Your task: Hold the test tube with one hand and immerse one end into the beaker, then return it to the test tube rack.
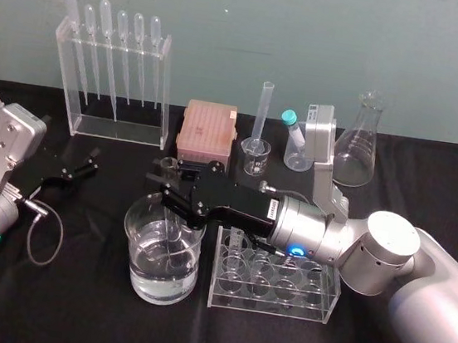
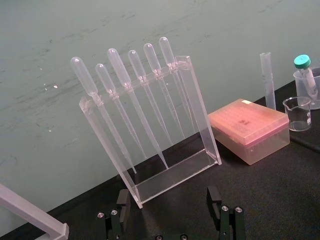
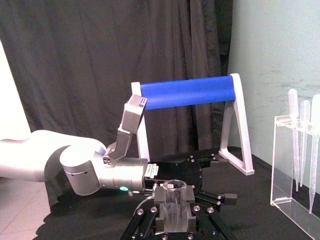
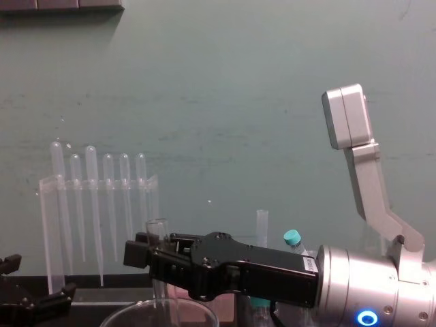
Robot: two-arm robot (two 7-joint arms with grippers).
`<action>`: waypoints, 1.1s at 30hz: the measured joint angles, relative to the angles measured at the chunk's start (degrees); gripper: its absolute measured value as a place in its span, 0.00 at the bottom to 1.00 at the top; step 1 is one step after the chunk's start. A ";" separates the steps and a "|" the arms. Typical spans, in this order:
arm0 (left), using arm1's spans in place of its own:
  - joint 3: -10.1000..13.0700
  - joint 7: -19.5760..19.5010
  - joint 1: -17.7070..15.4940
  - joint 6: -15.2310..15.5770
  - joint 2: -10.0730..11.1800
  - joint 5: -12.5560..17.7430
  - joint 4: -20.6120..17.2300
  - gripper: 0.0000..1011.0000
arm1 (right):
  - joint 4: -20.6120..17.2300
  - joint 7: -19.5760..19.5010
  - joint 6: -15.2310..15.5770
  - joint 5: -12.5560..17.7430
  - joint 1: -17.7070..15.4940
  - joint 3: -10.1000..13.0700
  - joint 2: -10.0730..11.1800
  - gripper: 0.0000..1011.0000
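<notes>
The test tube [image 1: 173, 230] stands upright with its lower end inside the beaker [image 1: 137, 273], which holds clear liquid. My right gripper [image 1: 169, 183] reaches in from the right above the beaker's rim and is shut on the tube's upper part. From the side, the tube's open mouth [image 4: 157, 228] sticks up above the right gripper [image 4: 153, 255], and the beaker's rim [image 4: 136, 310] lies just below. The right wrist view looks down on the tube mouth [image 3: 174, 187] between the black fingers [image 3: 156, 212]. The clear test tube rack [image 1: 317, 306] stands right of the beaker. My left gripper [image 1: 76, 171] rests open at far left.
A pipette stand [image 1: 114, 82] lines the back left, then a pink tip box [image 1: 209, 131], a tall cylinder [image 1: 264, 109], a small beaker [image 1: 254, 156], a blue-capped tube [image 1: 294, 133] and a conical flask [image 1: 357, 145]. The left gripper [image 2: 168, 202] faces the pipette stand [image 2: 150, 125].
</notes>
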 joint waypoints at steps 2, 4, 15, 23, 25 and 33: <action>0.00 0.00 0.00 0.00 0.00 0.00 0.00 0.99 | -0.13 0.00 0.00 -0.12 0.00 -0.01 0.05 0.22; 0.00 0.00 0.00 0.00 0.00 0.00 0.00 0.99 | -0.99 -0.04 -0.13 -0.58 0.11 -0.14 0.30 0.22; 0.00 0.00 0.00 0.00 0.00 0.00 0.00 0.99 | -9.30 -0.12 -2.10 -2.24 1.05 -0.20 2.44 0.22; 0.00 0.00 0.00 0.00 0.00 0.00 0.00 0.99 | -20.43 -3.45 -2.93 -3.32 0.08 0.77 5.99 0.22; 0.00 0.00 0.00 0.00 0.00 0.00 0.00 0.99 | -23.00 -4.82 -2.84 -3.80 -0.60 1.10 7.00 0.22; 0.00 0.00 0.00 0.00 0.00 0.00 0.00 0.99 | -36.54 -13.42 -0.65 -7.61 -6.30 4.03 13.72 0.22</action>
